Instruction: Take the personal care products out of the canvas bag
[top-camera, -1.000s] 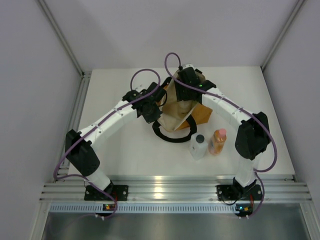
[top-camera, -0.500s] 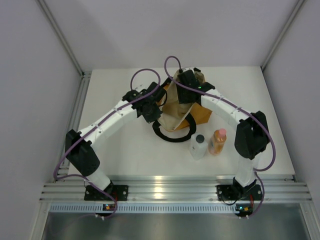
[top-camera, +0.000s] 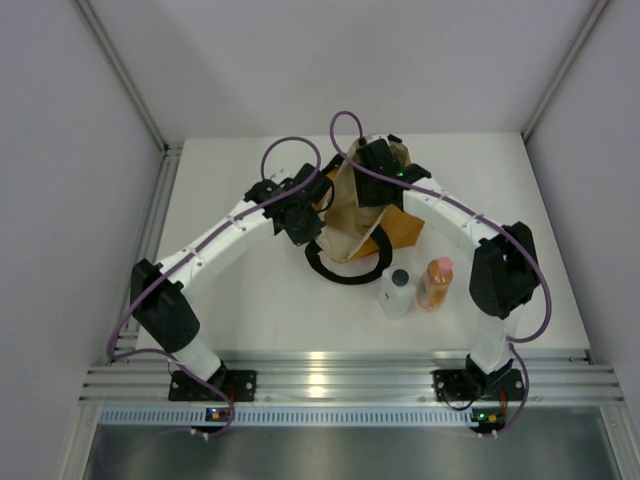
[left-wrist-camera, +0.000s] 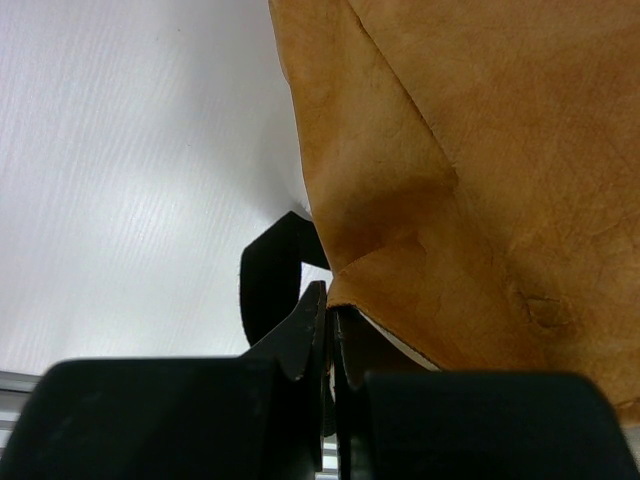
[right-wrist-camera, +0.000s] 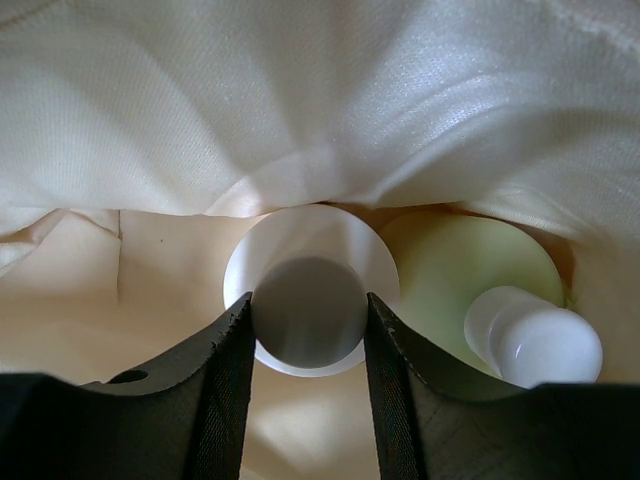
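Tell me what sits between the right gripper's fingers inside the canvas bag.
In the right wrist view, the lid of the cream bottle fills the gap in the right gripper, touching both fingers. The yellow-green bottle stands outside it.

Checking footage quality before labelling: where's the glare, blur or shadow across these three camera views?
Top external: sharp, evenly lit, glare band on the aluminium rail. Left wrist: mustard-tan canvas bag sharp, white table washed out. Right wrist: cream-lidded bottle soft and shadowed; yellow-green bottle's white cap glares.
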